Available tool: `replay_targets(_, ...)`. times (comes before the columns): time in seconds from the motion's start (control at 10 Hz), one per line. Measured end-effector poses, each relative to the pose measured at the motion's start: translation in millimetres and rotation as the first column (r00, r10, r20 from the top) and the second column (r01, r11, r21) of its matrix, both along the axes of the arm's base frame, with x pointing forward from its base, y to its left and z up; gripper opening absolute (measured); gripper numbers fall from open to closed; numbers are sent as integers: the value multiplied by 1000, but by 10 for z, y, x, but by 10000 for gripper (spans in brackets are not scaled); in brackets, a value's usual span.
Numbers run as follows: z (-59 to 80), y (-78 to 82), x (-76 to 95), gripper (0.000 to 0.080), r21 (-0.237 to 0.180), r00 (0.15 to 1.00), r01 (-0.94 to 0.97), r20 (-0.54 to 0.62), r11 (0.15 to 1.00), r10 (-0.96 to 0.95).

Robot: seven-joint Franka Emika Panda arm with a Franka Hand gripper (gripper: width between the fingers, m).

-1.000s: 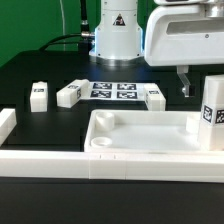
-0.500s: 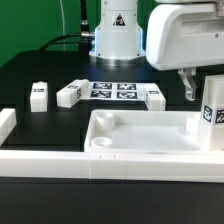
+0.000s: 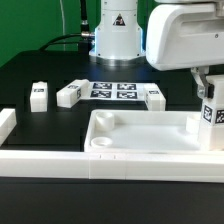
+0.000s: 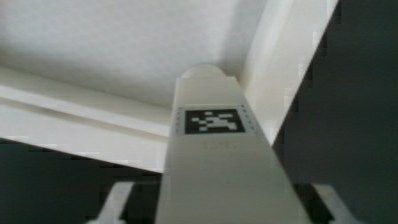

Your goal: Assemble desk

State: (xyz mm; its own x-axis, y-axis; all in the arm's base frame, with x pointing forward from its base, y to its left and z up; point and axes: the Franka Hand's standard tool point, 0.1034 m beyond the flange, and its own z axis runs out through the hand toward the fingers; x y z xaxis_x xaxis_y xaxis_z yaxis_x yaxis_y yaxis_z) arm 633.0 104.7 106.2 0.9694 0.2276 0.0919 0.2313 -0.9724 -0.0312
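At the near edge of the black surface (image 3: 30,70) lies a long white border rail (image 3: 50,160). Just behind it I see the white tray-like plastic tabletop (image 3: 150,130). At its end toward the exterior view's right a white square leg (image 3: 213,112) stands upright. The white end effector (image 3: 207,85) straddles its top, partly closed, though I cannot tell if it grips. Farther back, three more legs (image 3: 38,95) (image 3: 70,94) (image 3: 153,97) lie around the marker board (image 3: 113,90).

Clear: you can pass over the bare black table (image 3: 25,80) behind the lying legs (image 3: 68,94) | Blocked: tabletop (image 3: 150,135) rim and border rail (image 3: 50,162) in front | Blocked: upright leg (image 3: 212,112), exterior view's right
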Motion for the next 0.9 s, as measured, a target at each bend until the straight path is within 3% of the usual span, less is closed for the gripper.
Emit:
replay_targets(0.6,3,-39,17,288,45,908,419,-29,907,-418)
replay_targets(0.9,2,-56,13,289,63,704,710,-71,701,-706)
